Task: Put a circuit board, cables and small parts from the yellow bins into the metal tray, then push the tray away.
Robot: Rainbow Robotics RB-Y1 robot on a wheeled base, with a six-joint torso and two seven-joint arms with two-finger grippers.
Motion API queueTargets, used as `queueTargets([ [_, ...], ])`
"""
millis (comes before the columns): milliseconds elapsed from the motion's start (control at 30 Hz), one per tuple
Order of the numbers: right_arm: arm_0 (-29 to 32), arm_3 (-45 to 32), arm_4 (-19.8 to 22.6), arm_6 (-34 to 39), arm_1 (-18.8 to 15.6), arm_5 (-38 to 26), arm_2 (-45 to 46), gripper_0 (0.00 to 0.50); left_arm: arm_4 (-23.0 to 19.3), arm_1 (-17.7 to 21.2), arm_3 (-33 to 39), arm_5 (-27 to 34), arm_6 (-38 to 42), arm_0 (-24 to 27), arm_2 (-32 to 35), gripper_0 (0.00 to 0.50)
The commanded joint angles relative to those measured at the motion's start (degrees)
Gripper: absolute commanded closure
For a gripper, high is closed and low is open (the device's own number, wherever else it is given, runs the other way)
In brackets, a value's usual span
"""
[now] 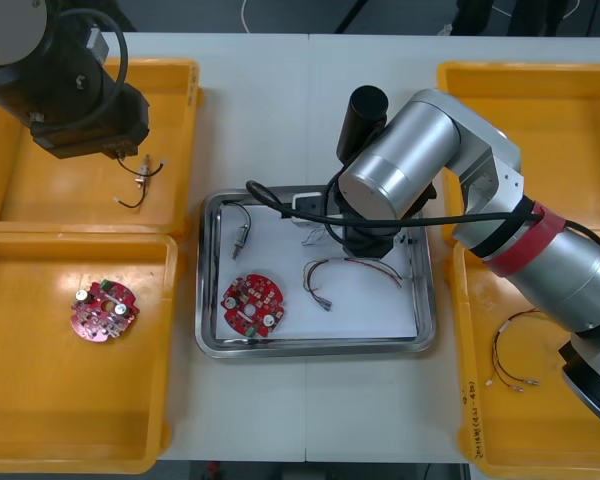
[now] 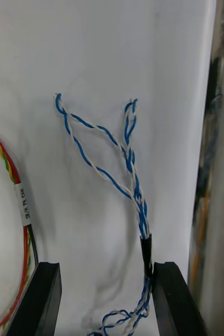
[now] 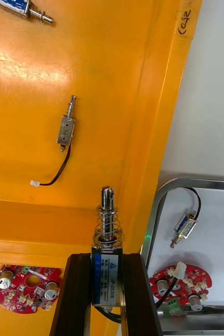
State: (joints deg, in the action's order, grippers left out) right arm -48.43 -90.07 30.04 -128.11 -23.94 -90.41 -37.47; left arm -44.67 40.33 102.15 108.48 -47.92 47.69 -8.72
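left fingers (image 3: pixel 77 294) clamp small metal part (image 3: pixel 107 262) above yellow bins (image 3: pixel 117 79) | right fingers (image 2: pixel 41 299) wide, straddling blue-white cable (image 2: pixel 135 194) in metal tray (image 1: pixel 206 300)

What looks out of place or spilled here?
Nothing stands out. The metal tray sits square, its circuit board and red and yellow cable lying inside. The left pincer grips a small metal part over a yellow bin; the right pincer stands open over the blue and white cable.
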Motion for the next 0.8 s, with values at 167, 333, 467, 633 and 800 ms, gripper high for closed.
queueTargets([
  [167,-2.20,-4.85,-3.23,1.54,0.91,-1.70,0.29,0.000,-0.59,2.12,1.91,0.59,-1.30,-0.06,1.25,0.500],
  [333,-2.20,-4.94,-3.50,1.54,1.00,-1.88,0.29,0.000,-0.59,2.12,1.91,0.59,-1.30,-0.06,1.34,0.500],
  [467,-2.20,-6.26,-3.58,1.72,0.91,-3.90,0.91,0.000,-0.59,2.12,1.91,0.59,-1.38,-0.06,1.34,0.500],
  [633,-2.11,-10.48,-3.67,2.69,0.91,-10.05,2.84,0.000,-0.77,2.12,2.08,0.59,-1.38,-0.14,1.25,0.500],
  [800,-1.23,-16.72,-3.85,4.09,0.91,-18.49,7.59,0.000,-1.56,2.12,2.70,0.59,-1.38,-0.14,1.25,0.500],
])
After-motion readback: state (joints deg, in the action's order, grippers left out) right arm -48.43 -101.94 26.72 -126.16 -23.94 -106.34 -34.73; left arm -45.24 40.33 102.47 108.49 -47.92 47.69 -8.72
